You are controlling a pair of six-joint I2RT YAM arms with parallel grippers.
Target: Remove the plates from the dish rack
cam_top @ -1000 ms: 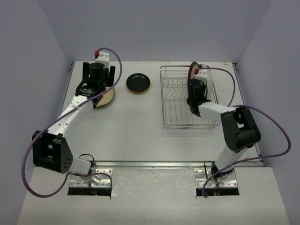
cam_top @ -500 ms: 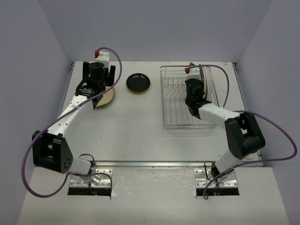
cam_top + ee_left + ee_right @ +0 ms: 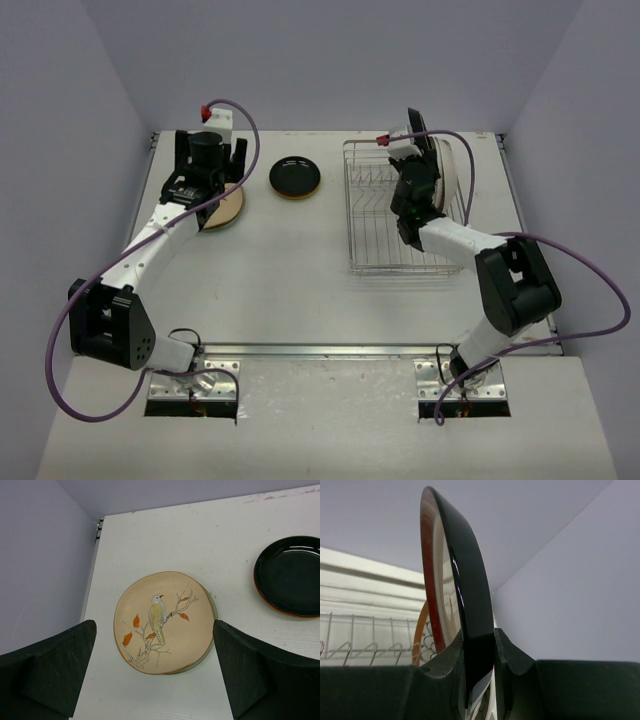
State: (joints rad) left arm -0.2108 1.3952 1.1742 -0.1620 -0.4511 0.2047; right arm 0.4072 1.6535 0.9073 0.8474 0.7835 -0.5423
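The right hand is clamped on the lower rim of a dark plate, glossy black outside and red-brown inside the rim. It holds the plate upright on edge over the far end of the rack. Just beside the hand, a pale plate stands on edge in the rack. The left hand is spread wide and holds nothing. It hovers over a bird plate that lies flat on the tabletop, on top of at least one other plate. To this hand's right, apart from the stack, lies a black plate.
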